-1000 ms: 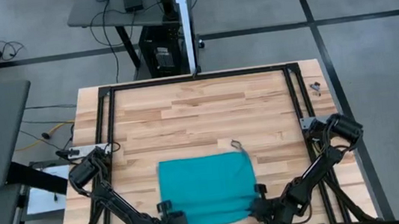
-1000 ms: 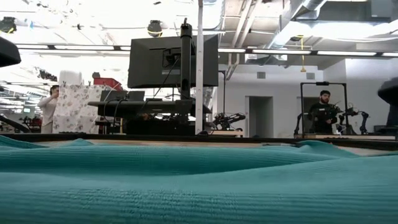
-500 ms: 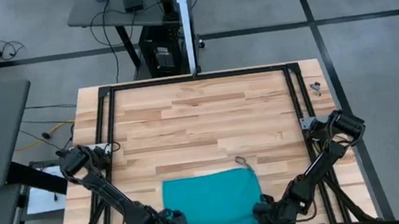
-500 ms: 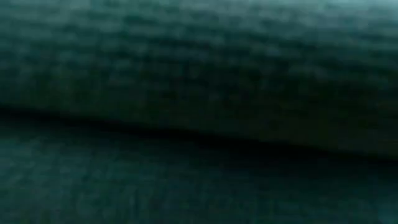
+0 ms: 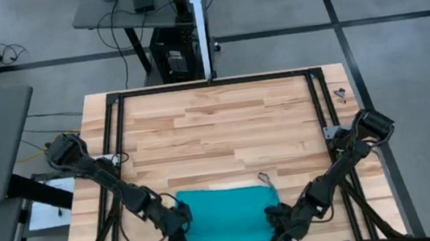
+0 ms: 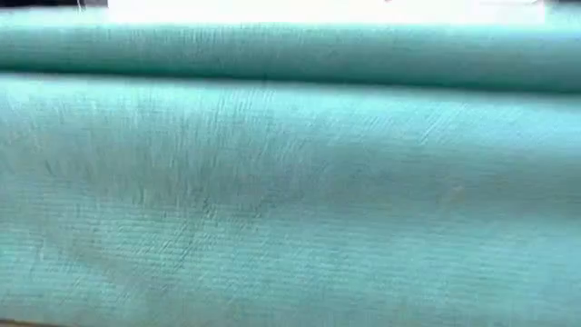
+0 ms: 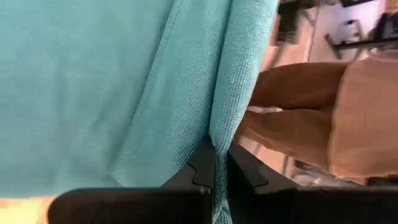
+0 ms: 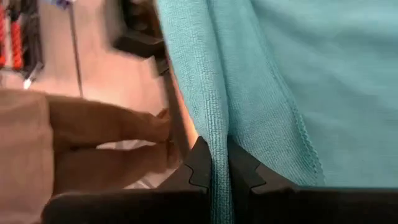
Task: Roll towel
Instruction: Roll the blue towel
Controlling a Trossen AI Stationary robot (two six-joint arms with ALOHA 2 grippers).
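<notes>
Looking at the lower middle of the high view, I see the towel (image 5: pixel 225 211) lying on the table (image 5: pixel 224 127) with its near edge pinched by the left gripper (image 5: pixel 181 231) and right gripper (image 5: pixel 280 225), so I judge the rolling has hardly begun.

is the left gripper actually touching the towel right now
Touching. The left wrist view shows the left gripper shut on an edge of the teal towel, the fabric pinched between its two dark fingers. The high view agrees, placing it at the towel's left end.
</notes>
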